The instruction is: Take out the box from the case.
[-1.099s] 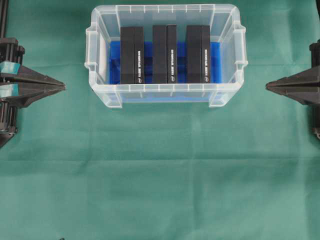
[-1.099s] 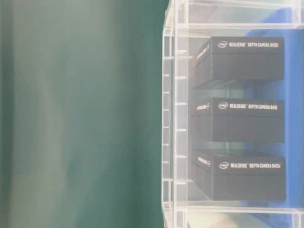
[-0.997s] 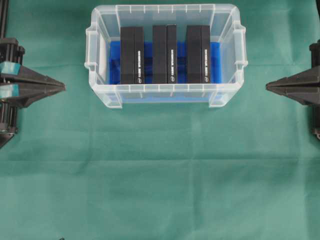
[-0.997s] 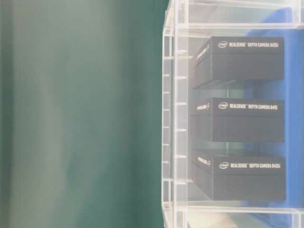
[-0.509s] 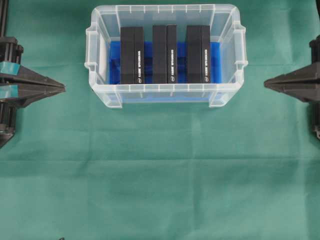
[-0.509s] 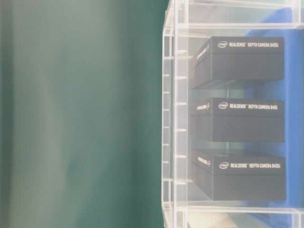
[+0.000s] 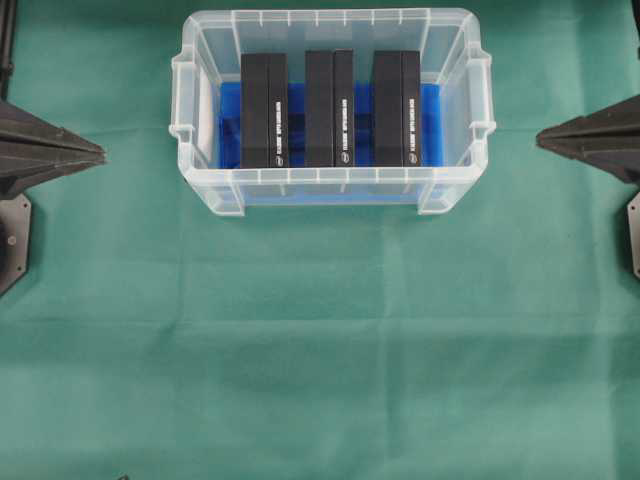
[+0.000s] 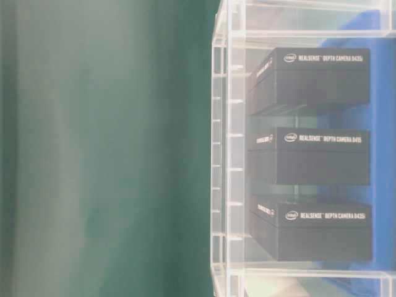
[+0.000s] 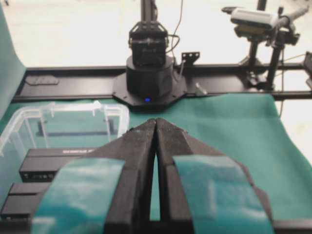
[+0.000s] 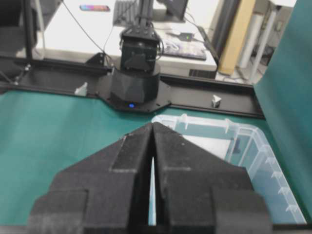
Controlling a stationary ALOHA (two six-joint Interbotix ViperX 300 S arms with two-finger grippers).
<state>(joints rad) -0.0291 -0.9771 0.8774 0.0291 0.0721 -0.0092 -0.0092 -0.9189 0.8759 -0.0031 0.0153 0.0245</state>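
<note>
While green cloth (image 7: pixel 320 350) covers the whole table, the case (image 7: pixel 330 195) sits at 12 o'clock in the overhead view, a clear rimmed tub with side handles and a blue lining (image 7: pixel 231 125) on its floor. Three black boxes stand inside on edge, side by side and apart: left box (image 7: pixel 263 110), middle box (image 7: pixel 329 108), right box (image 7: pixel 396 108). White lettering runs along each; the table-level view reads RealSense depth camera on them.

Left gripper (image 7: pixel 100 153) is at 9 o'clock, tip pointing toward the case, well apart from its left handle. Jaws are pressed together, holding nothing; its wrist view shows the fingers (image 9: pixel 141 146) meeting at the tip, with the case (image 9: pixel 19 122) at 9 o'clock.

Right gripper (image 7: pixel 540 139) is at 3 o'clock, mirrored, near but clear of the right handle. Jaws closed, empty; its wrist view shows the case (image 10: pixel 273 170) at 4 o'clock.
</note>
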